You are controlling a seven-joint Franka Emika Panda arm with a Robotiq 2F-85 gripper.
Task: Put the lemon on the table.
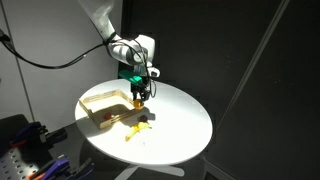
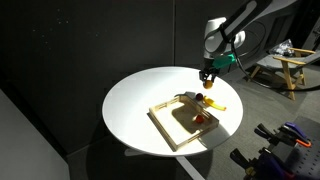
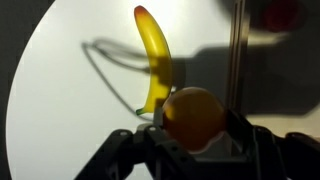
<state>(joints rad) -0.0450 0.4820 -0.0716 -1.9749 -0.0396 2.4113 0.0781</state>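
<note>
Working the rig remotely, I have the gripper (image 3: 192,130) pinching the lemon (image 3: 192,113) between its two fingers. It is held over the white table (image 1: 185,125), close to the banana (image 3: 152,60) (which lies flat on the tabletop). In an exterior view the arm (image 1: 108,28) reaches down from above, wrist pointing downward by a corner of the wooden tray (image 1: 92,98).

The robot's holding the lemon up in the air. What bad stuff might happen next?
1. The lemon is round. If the jaws let go too high, it may roll across the smooth table, maybe toward the edge.
2. The banana lies close by, so the lemon might land on it and bounce off.
3. The tray is near too, so it might tumble back in.
</note>
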